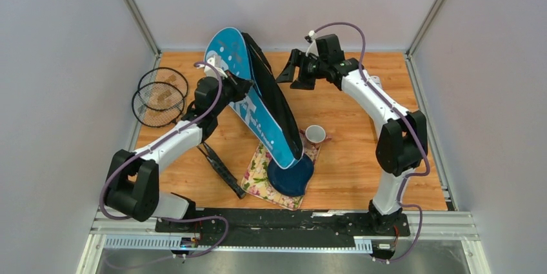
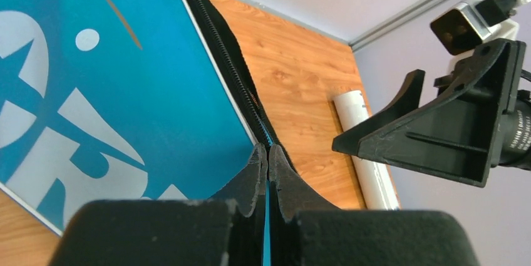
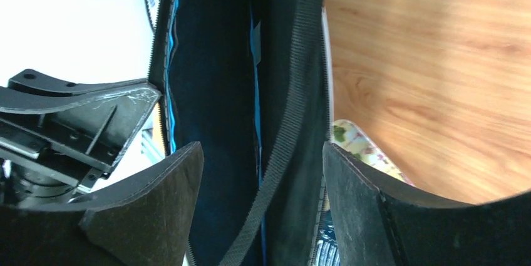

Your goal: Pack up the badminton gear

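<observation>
Bag (image 1: 256, 103) tilts up at centre frame, its edge pinched by the closed left gripper (image 2: 268, 153); the right gripper (image 1: 295, 74) gapes just right of it, seemingly empty.

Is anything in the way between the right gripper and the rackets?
Yes. The blue bag, held up on edge by the left gripper, stands between the right gripper, its jaws open, and the rackets lying at far left.

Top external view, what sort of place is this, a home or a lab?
Most likely a robot test cell, not a home: grey wall panels in metal framing box in a wooden tabletop, and two white-and-black robot arms are bolted to a black base rail at its near edge.
</observation>
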